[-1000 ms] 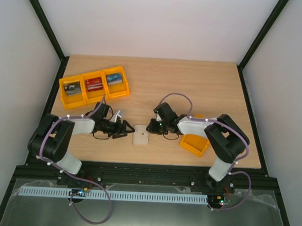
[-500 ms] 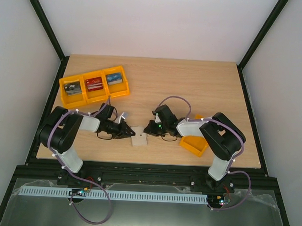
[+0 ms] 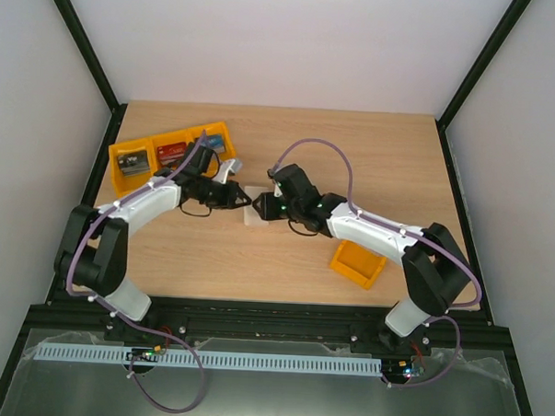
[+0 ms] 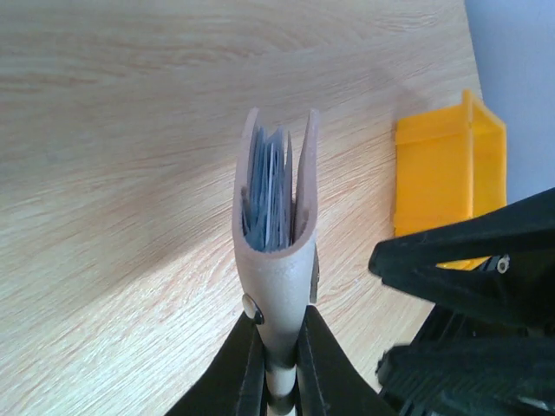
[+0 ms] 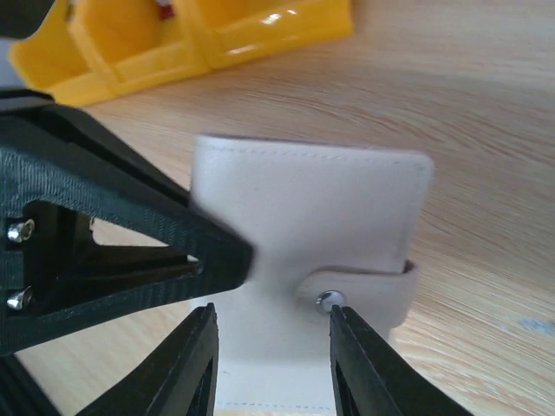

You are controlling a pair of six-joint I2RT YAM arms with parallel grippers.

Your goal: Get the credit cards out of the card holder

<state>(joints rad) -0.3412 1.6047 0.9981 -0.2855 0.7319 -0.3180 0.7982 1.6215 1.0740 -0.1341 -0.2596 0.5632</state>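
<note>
We see the cream holder (image 4: 276, 260), smooth and stitched, with a snap tab (image 5: 347, 290), held edge-on just right of the yellow plastic bin row (image 5: 260, 35). The left tool (image 4: 279, 336) pinches its folded end. The right tool (image 5: 270, 331) stands spread before its face. Bluish-grey sleeves (image 4: 267, 195) fan inside, and we cannot make out any cards there. Woodgrain desk (image 3: 372, 148) stretches wide right of the row.

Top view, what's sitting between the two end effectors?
The card holder: the left end effector pinches its spine, and the right end effector stands open at its snap tab. The top view shows it, the wrist views closer.
</note>
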